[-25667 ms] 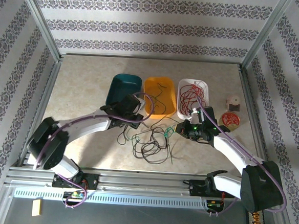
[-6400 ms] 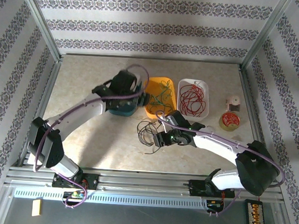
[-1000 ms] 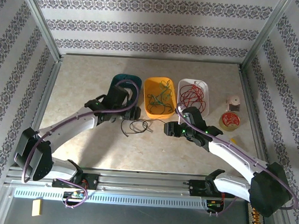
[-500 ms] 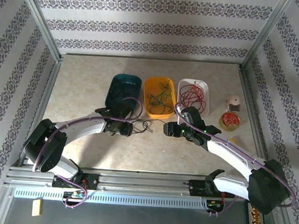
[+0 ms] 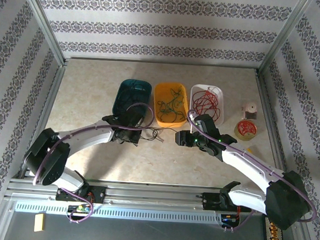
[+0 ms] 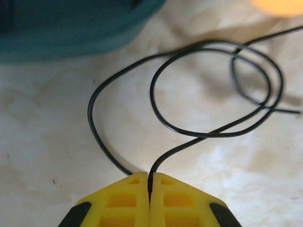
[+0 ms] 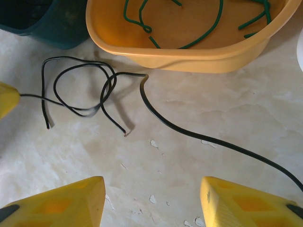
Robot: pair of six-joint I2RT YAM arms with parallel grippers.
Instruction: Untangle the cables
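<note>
Thin looping black cable (image 6: 152, 87) on mottled tabletop (image 6: 47, 142)

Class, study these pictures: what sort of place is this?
Likely a robotics lab test cell: left arm and right arm bolted at the edge of the table, patterned backdrop walls, teal bin, orange bin and white bin.

A robot test cell in a lab is indicated. The table (image 5: 91, 87) is enclosed by an aluminium frame (image 5: 45, 27) and by panels faced with striped wallpaper (image 5: 166, 31). Two arms, the left arm (image 5: 87, 134) and the right arm (image 5: 250, 165), are bolted to a metal rail (image 5: 154, 195) at the near edge. A teal bin (image 5: 134, 82), an orange bin (image 5: 172, 84) and a white bin (image 5: 207, 87) are set in a row, with thin cables (image 5: 205, 104) kept in them by colour. A roll of tape (image 5: 247, 128) is placed beside them.
</note>
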